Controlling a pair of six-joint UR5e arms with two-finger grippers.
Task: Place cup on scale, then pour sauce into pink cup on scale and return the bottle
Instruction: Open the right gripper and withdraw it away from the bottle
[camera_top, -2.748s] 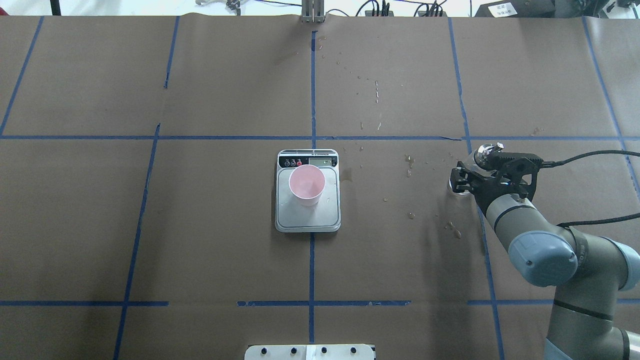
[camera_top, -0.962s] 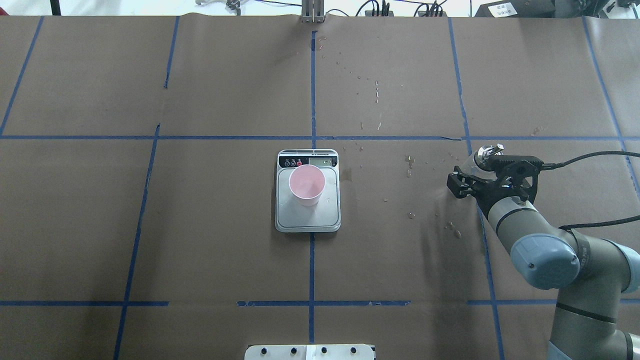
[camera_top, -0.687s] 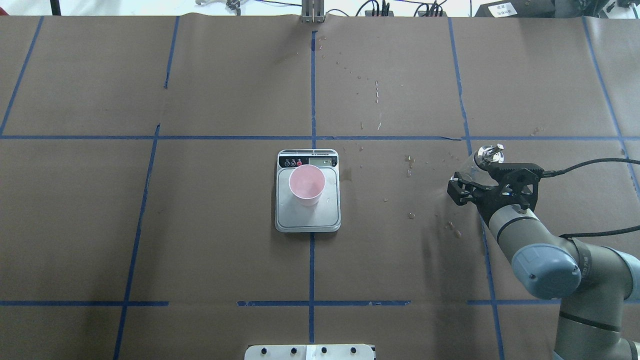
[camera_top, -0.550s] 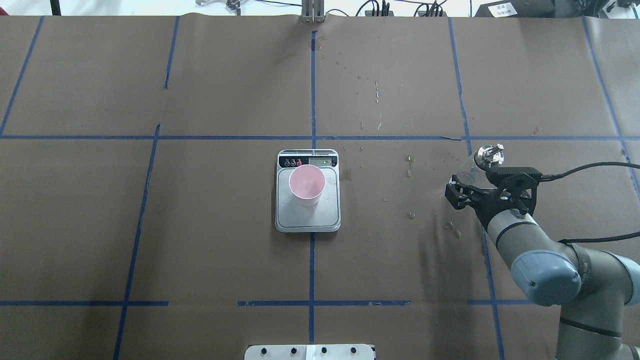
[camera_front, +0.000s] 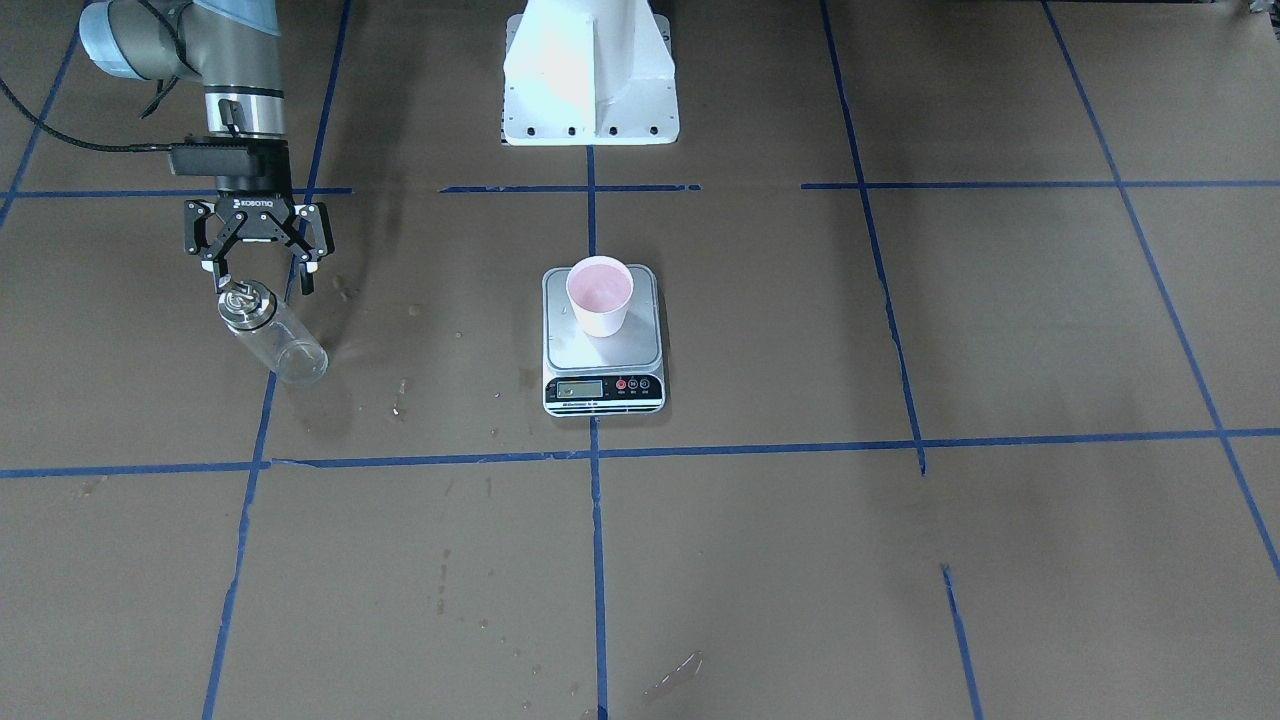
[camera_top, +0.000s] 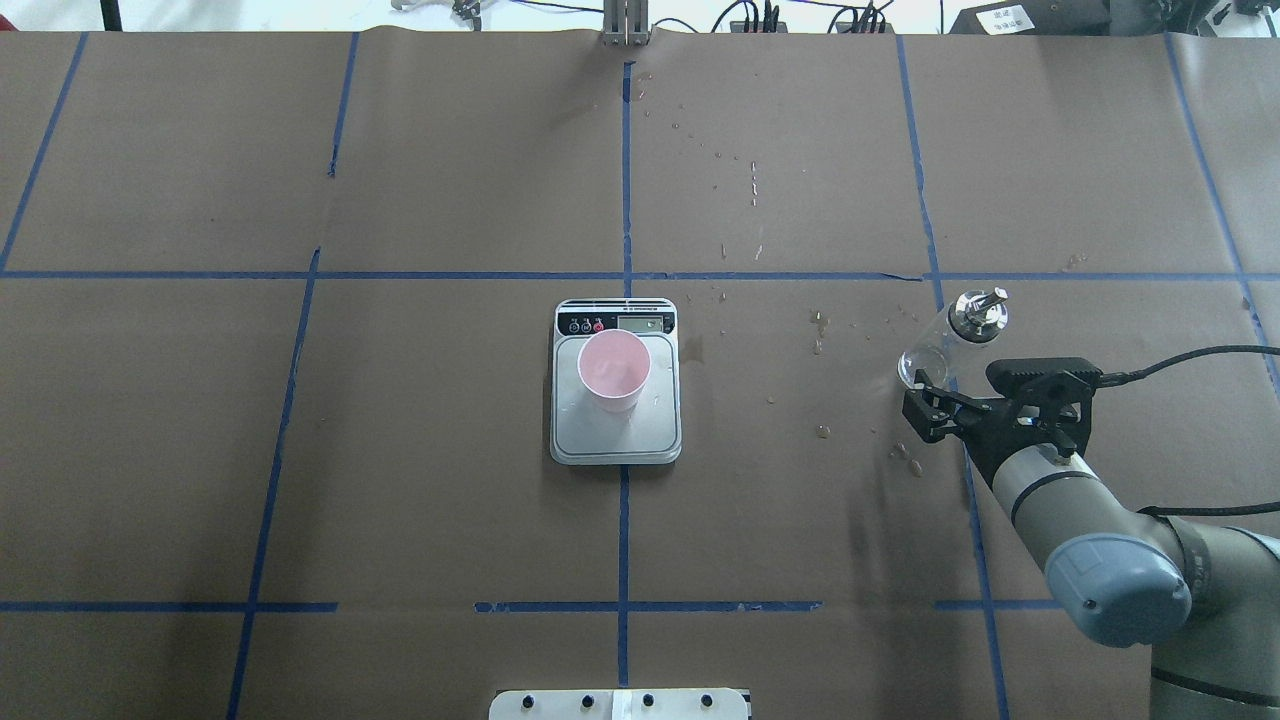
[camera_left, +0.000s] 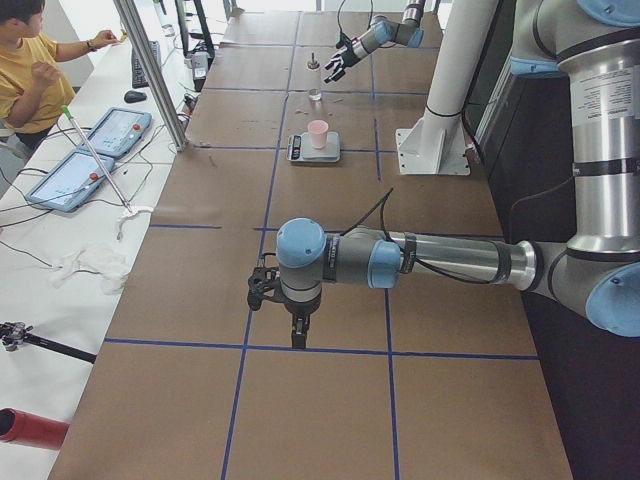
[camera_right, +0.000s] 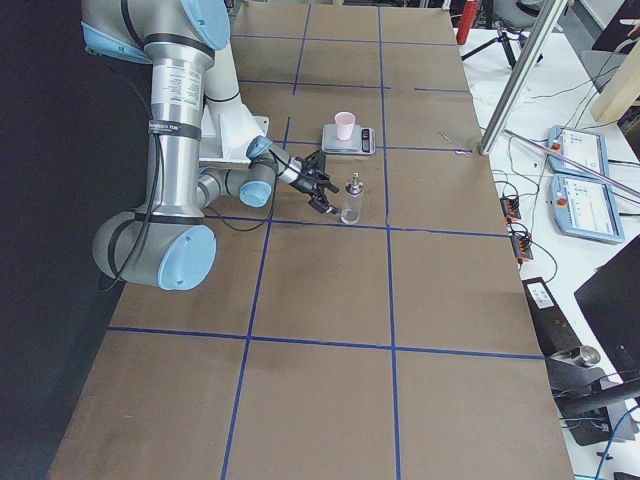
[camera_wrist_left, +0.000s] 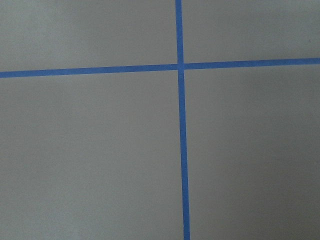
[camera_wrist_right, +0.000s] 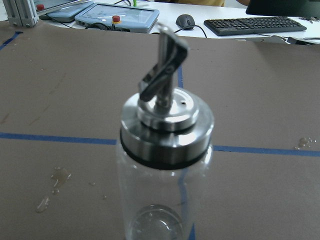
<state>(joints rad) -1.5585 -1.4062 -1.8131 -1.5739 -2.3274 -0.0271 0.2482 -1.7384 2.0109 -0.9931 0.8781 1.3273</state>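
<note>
Glass bottle (camera_front: 275, 335) stands upright on the surface (camera_front: 800, 550), well out to the robot's right of the scale (camera_front: 640, 345). The right pincer (camera_front: 258, 276) hangs just behind it, spread wide and gripping nothing, so the return looks done! Pink cup (camera_front: 599, 292) sits on the platform. The left pincer (camera_left: 298, 332) is parked away; I can't tell its state.

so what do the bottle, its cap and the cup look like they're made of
Bottle: clear, see-through, looks like glass. Cap: shiny silver with bright reflections, likely polished metal. Cup: matte pale pink, no shine; plastic or paper, cannot tell which.
</note>
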